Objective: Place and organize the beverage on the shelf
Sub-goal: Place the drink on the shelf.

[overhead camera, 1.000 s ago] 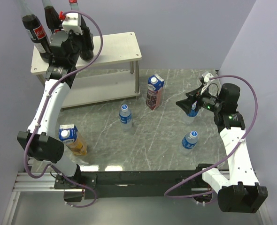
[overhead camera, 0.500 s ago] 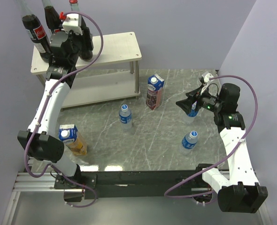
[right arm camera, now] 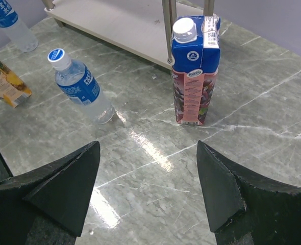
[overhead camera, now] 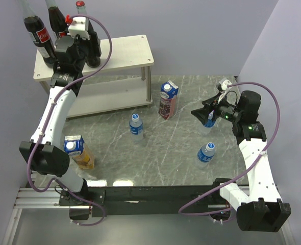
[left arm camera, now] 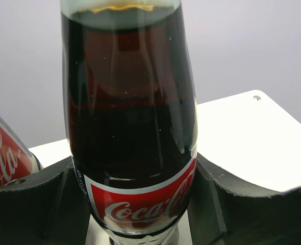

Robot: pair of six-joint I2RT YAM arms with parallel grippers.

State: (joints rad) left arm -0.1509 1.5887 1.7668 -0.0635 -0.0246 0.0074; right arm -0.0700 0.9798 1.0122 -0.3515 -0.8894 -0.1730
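Although the task calls for a stocked shelf, most of the beverage stands on the bench [overhead camera: 155,163]. Nearest the arm bases are one water bottle [overhead camera: 206,152] on the right and the yellow juice carton [overhead camera: 79,152] on the left, beside the left arm. At mid-bench stand a second water bottle [overhead camera: 135,125] and a third [overhead camera: 209,120], partly hidden behind the right pincer [overhead camera: 198,112]. That pincer hangs released, fingers wide with nothing between them. It faces the purple juice carton [right arm camera: 191,87], which is upright just before a shelf leg. Judged a waiting posture, well apart from the other arm's work. A fourth water bottle [right arm camera: 7,20] shows only in the right wrist view, near the shelf's lower board.

Farthest is the shelf [overhead camera: 127,51]. Two cola bottles [overhead camera: 38,35] stand at the left rear of its top board. The left pincer [overhead camera: 93,51] is clenched on a third cola bottle [left arm camera: 135,127] at label height, just beside them. Judged: gripped low for steadiness and set close to group like with like. Whether its base rests on the board cannot be told. The board's right half is unoccupied.
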